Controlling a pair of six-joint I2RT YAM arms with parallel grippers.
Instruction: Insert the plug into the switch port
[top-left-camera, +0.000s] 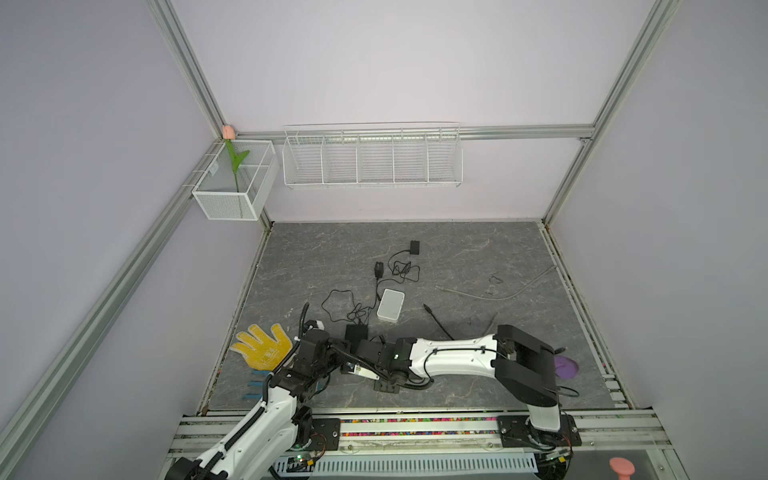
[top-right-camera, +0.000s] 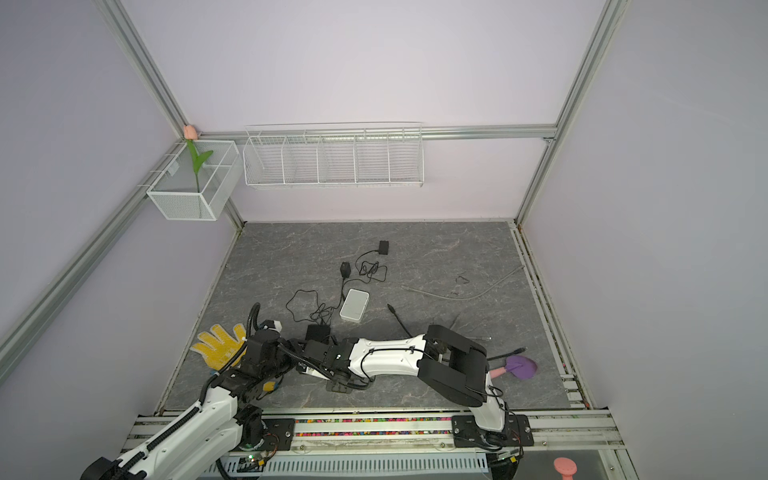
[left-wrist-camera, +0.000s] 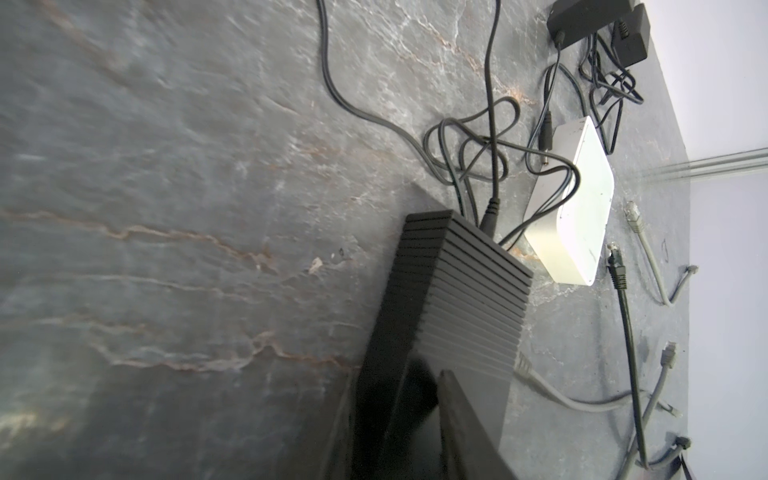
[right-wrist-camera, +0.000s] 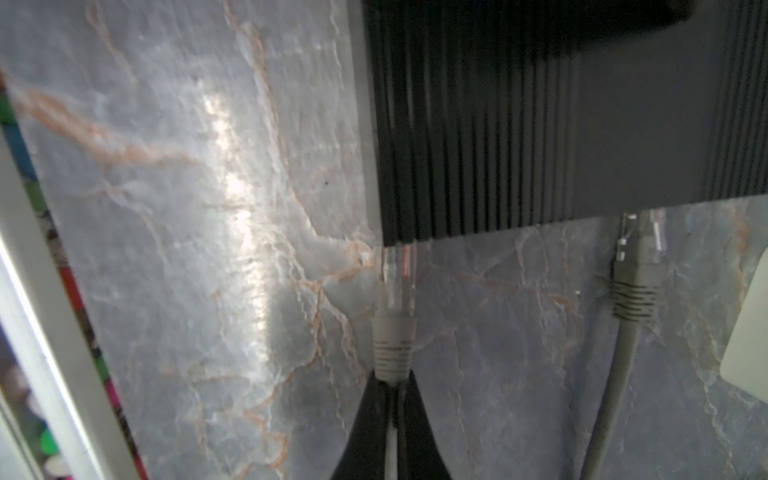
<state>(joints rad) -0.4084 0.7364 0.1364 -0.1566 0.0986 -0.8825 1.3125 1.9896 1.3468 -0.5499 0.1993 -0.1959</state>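
Grey plug (right-wrist-camera: 395, 291), clear tip forward, clamped at its boot in the tightly closed right gripper (right-wrist-camera: 394, 384). Tip right against the right-hand edge of the black ribbed switch (right-wrist-camera: 540, 124), near one corner; entry into a port not visible. Second grey plug (right-wrist-camera: 638, 266) further along the same edge, apparently seated.

In both top views, switch (top-left-camera: 356, 332) at lower middle of the frame, just below the white box (top-left-camera: 390, 305), partly hidden by the two wrists. Left gripper (left-wrist-camera: 415, 407) narrowed onto the switch's near end, seemingly bracing it on the grey table (left-wrist-camera: 166, 208).

Likely step: the final push.
- Keep the plug square to the port, latch side matched.
- Press straight and slowly along the plug's axis.
- Hold the switch firm against the push.
- Avoid sliding off the corner.
- Release only once fully home.
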